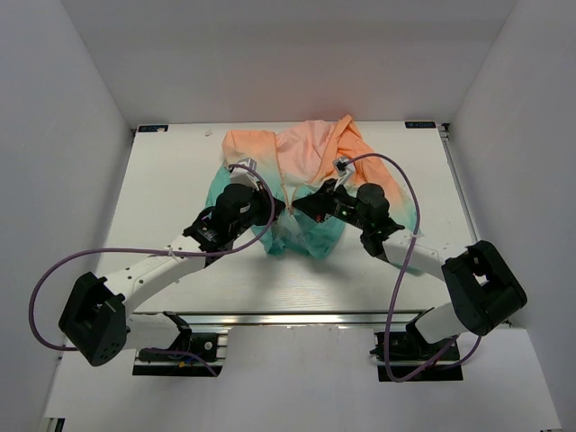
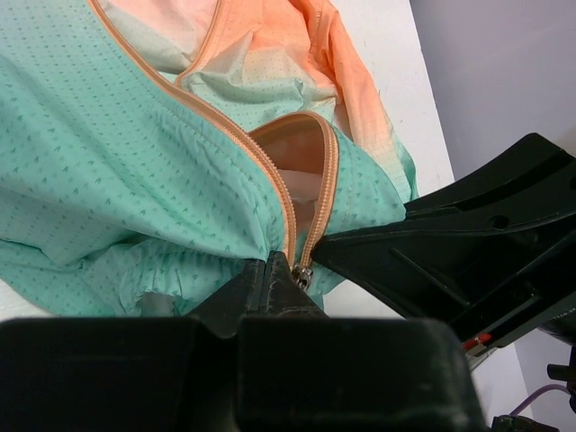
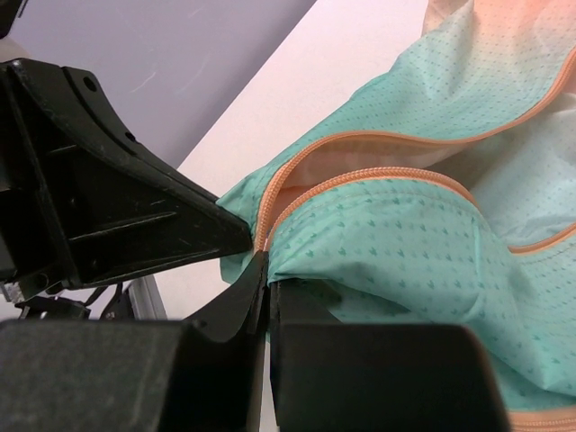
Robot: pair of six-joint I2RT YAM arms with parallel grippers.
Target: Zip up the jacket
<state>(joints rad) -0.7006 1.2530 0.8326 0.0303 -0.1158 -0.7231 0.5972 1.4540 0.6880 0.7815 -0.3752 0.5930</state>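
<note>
**Robot arms close in on the hem of an unzipped jacket**

On the table (image 1: 171,180) the jacket (image 1: 306,153) lies mid-far, hood away and teal hem toward the arms. The left gripper (image 2: 274,274) and right gripper (image 3: 263,279) sit nearly touching, each with jaws pressed together on what appears to be teal hem cloth. They flank the foot of the orange zipper (image 2: 328,180); its slider (image 2: 303,275) sits low, teeth parted above. The thin fabric could slip from a pinch or bunch into the slider and jam it.
</note>
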